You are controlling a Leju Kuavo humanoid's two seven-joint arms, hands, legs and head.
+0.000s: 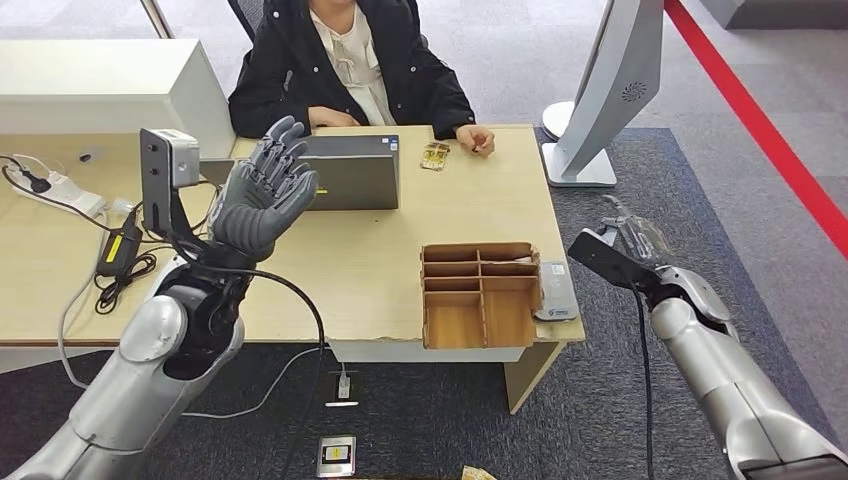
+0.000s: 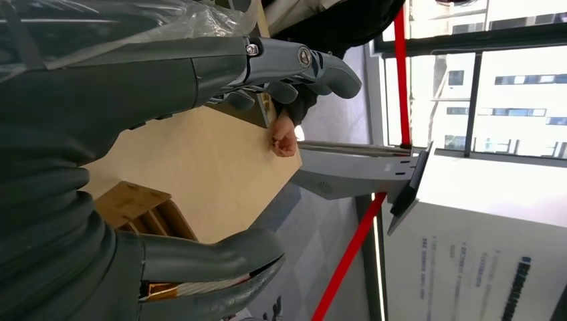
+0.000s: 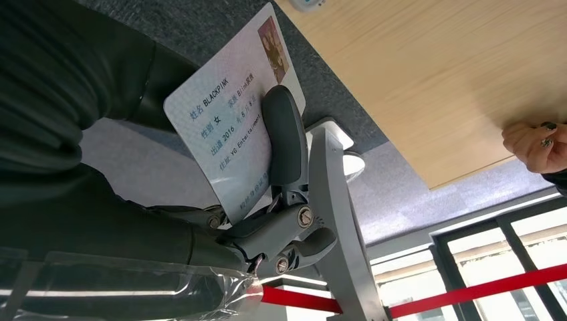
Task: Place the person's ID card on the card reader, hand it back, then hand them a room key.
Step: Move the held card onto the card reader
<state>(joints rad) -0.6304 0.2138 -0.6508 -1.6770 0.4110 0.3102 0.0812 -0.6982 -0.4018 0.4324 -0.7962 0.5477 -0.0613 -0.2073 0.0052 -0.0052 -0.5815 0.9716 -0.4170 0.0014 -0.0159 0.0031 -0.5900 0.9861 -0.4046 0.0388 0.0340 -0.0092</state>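
My right hand (image 1: 632, 238) hangs off the table's right edge, beside the white card reader (image 1: 555, 291). It pinches the ID card (image 3: 227, 134) under its thumb (image 3: 284, 130); the card is pale blue with a small photo and printed text. My left hand (image 1: 262, 190) is raised over the table's left half, fingers spread, holding nothing. A small gold card packet (image 1: 435, 155) lies near the person's hand (image 1: 476, 138) at the far edge. The person in a black coat (image 1: 300, 70) sits across the table.
A wooden divided organizer (image 1: 480, 295) stands at the front edge, left of the reader. A grey laptop (image 1: 350, 170) sits mid-table, with a white box (image 1: 100, 85) and cables (image 1: 120, 255) at the left. A monitor stand (image 1: 600, 90) rises at the right.
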